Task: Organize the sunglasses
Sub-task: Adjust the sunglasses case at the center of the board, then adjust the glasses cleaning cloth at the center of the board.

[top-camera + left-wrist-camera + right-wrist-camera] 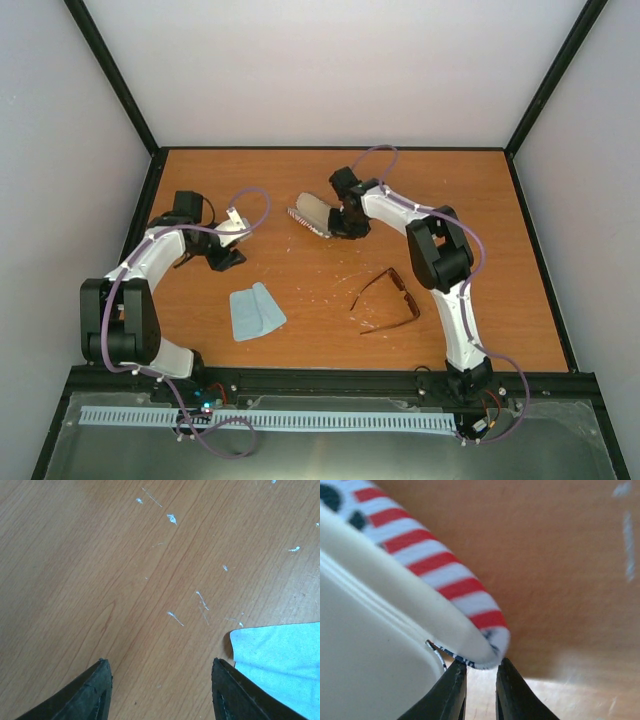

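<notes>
Blue cloth, striped case near sunglasses

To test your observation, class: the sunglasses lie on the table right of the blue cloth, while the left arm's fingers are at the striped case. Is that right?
No. It is the right arm's fingers that are at the striped case, as the right wrist view shows; the left fingers hang open over the table. The sunglasses do lie right of the blue cloth.

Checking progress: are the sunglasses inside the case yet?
No, the sunglasses lie unfolded on the bare table, well apart from the striped case.
</notes>
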`<state>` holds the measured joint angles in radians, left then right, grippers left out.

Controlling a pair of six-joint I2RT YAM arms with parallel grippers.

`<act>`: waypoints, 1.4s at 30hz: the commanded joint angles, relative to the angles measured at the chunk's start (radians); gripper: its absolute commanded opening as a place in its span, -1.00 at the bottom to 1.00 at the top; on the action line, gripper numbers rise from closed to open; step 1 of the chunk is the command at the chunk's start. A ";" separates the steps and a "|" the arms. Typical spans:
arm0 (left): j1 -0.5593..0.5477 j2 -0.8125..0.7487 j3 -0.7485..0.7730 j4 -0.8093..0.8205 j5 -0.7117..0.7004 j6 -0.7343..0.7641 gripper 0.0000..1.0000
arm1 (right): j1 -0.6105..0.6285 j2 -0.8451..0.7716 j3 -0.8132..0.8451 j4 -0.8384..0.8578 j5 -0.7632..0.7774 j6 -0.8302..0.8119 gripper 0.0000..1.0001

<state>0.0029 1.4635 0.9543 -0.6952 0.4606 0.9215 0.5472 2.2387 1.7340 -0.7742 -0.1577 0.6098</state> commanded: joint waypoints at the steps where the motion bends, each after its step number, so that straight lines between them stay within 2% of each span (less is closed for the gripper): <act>1: 0.006 -0.014 -0.007 0.028 0.021 -0.027 0.12 | -0.044 0.055 0.092 -0.068 0.050 -0.043 -0.65; 9: 0.007 0.018 0.020 0.060 0.023 -0.064 0.36 | -0.107 0.089 0.214 -0.131 0.123 -0.089 -0.63; 12: 0.006 0.027 0.029 0.069 0.024 -0.068 0.37 | -0.110 0.045 0.244 -0.161 0.151 -0.102 -0.63; 16: 0.006 0.047 0.043 0.084 0.022 -0.076 0.37 | -0.078 -0.057 0.221 -0.107 0.069 -0.114 -0.65; 20: 0.006 0.071 0.067 0.094 0.021 -0.090 0.34 | -0.015 -0.064 0.265 -0.132 0.040 -0.113 -0.75; 22: 0.007 0.083 0.072 0.082 0.019 -0.071 0.34 | 0.003 -0.097 0.218 -0.105 0.015 -0.094 -0.74; 24: 0.016 0.080 0.060 0.054 0.015 -0.010 0.33 | 0.022 -0.143 0.160 -0.092 -0.039 -0.093 -0.61; 27: 0.041 0.059 0.025 0.042 -0.010 0.073 0.33 | 0.073 -0.186 0.118 -0.174 -0.126 -0.133 -0.44; 30: 0.052 0.061 0.028 0.019 -0.017 0.113 0.28 | 0.133 -0.209 0.078 -0.298 -0.163 -0.163 -0.43; 33: 0.052 0.062 0.031 0.028 -0.026 0.107 0.26 | 0.177 -0.244 -0.004 -0.344 -0.226 -0.152 -0.40; 36: 0.069 0.055 0.021 0.091 -0.080 0.053 0.25 | 0.233 -0.254 -0.051 -0.374 -0.237 -0.139 -0.34; 42: 0.159 0.018 0.017 0.210 -0.127 -0.158 0.27 | 0.349 -0.228 -0.053 -0.346 -0.241 -0.016 -0.29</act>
<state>0.1070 1.5322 0.9680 -0.5770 0.3660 0.9020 0.8249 2.0125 1.6665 -1.1160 -0.3759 0.5045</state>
